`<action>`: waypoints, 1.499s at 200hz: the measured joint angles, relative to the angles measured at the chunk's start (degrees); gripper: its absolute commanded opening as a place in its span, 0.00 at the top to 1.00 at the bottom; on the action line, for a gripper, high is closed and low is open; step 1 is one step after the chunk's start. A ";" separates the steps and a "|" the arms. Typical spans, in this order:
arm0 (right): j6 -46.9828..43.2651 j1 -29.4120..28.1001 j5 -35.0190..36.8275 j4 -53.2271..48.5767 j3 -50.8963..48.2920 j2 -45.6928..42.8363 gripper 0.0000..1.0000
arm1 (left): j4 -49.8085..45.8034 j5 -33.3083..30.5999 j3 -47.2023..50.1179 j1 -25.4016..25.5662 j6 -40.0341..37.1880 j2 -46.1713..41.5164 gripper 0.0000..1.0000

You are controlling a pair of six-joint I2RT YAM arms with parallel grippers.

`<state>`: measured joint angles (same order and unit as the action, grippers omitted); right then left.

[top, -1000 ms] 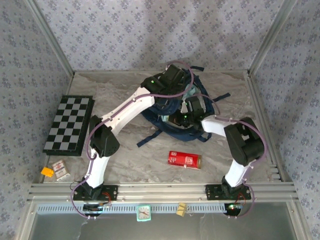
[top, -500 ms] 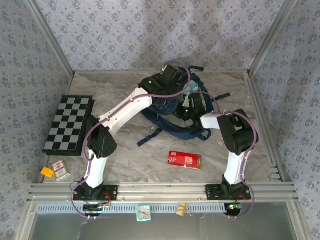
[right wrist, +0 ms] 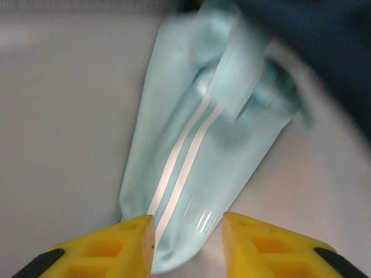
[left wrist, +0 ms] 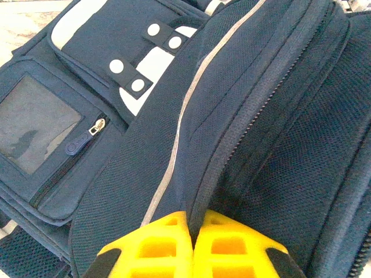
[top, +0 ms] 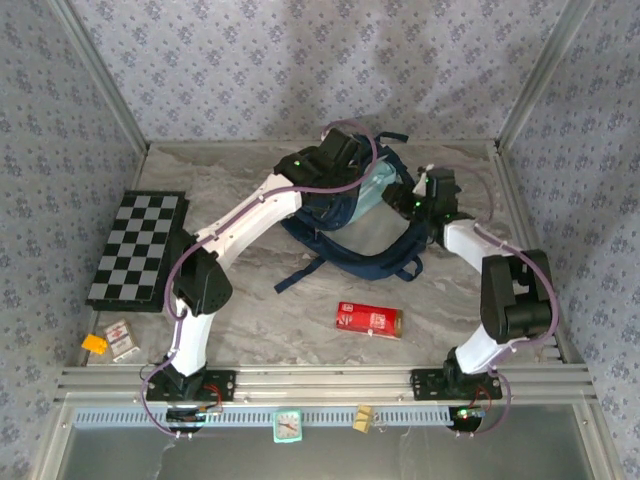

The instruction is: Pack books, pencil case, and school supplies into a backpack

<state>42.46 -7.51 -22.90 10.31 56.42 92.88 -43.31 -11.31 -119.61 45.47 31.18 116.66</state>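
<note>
The navy backpack lies at the back middle of the table. My left gripper is shut on a fold of its fabric beside the zip, near the thin white stripe. The pale teal pencil case lies inside the open backpack. In the right wrist view the pencil case has its near end between the fingers of my right gripper, which stands open. The red school supplies box lies on the table in front of the backpack. The books are out of view.
A chessboard lies at the left edge. Small cards and an orange piece sit at the front left corner. Dark straps trail from the backpack toward the front. Patterned walls close in the table on three sides.
My right arm has swung from over the backpack's middle out to its right side and its gripper has opened. More of the pencil case shows now. The left arm has barely moved.
</note>
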 measured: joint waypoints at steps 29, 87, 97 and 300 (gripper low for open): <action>-2.10 2.47 1.05 -4.02 8.28 4.61 0.59 | 0.02 0.20 0.00 0.07 -0.02 0.00 1.00; -4.22 2.89 -0.20 -8.57 22.10 17.20 0.68 | 0.02 0.70 0.00 0.37 -0.22 0.00 1.00; -4.81 2.89 -0.46 -9.75 24.11 18.82 0.73 | 0.02 0.81 -0.02 0.37 -0.31 0.00 1.00; -0.72 -7.13 7.63 4.37 1.18 10.60 0.84 | -2.58 0.55 -4.00 0.39 -0.68 2.71 1.00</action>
<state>41.74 -14.63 -15.27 14.68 57.60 103.48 -45.89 -10.76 -123.61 45.87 30.50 119.37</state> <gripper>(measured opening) 0.094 0.054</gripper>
